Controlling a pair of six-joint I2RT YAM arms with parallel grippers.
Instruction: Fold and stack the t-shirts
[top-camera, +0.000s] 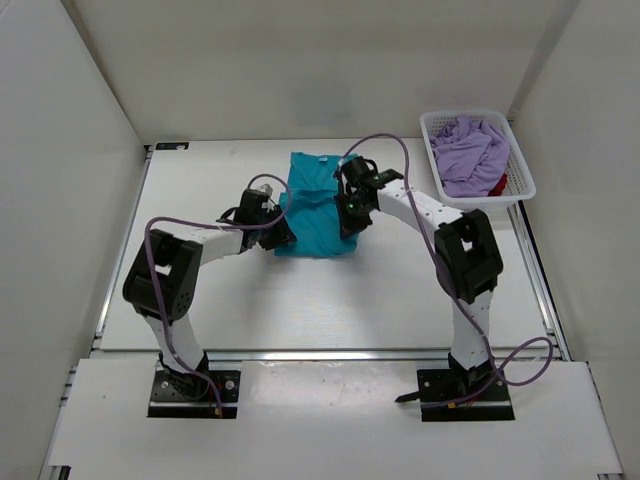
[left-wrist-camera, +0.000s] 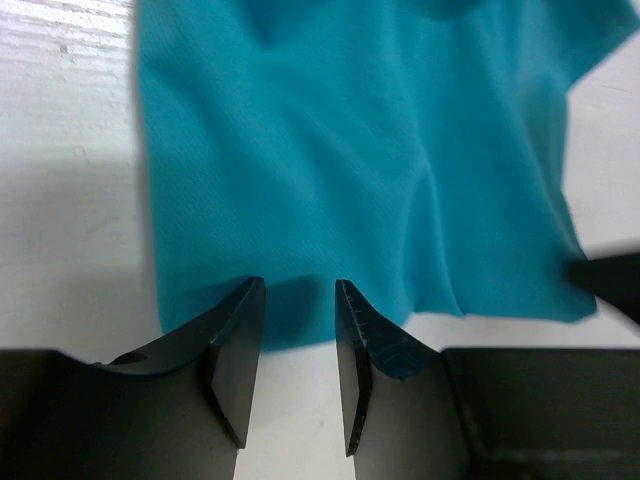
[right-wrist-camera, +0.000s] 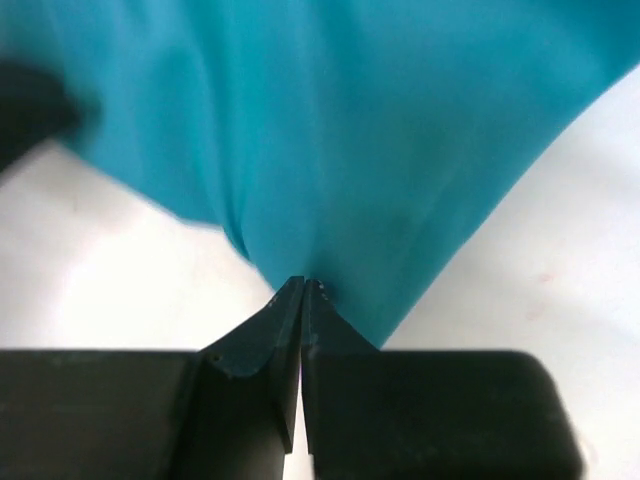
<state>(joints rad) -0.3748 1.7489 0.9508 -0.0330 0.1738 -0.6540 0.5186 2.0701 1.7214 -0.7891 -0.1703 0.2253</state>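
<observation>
You look down past your left gripper (left-wrist-camera: 298, 300), its two dark fingers parted. The near hem of a wrinkled teal shirt (left-wrist-camera: 350, 150) lies in the gap between their tips. The shirt is spread over the white table (left-wrist-camera: 70, 200). A blurred dark shape (left-wrist-camera: 612, 285) sits at the shirt's right edge.

A robot lab bench: plain white panels (top-camera: 90, 90) box in a white table (top-camera: 330, 300) with metal rails (top-camera: 543, 280) along its edges; left arm (top-camera: 165, 280) and right arm (top-camera: 465, 255), cabled, are bolted at the near edge.
</observation>
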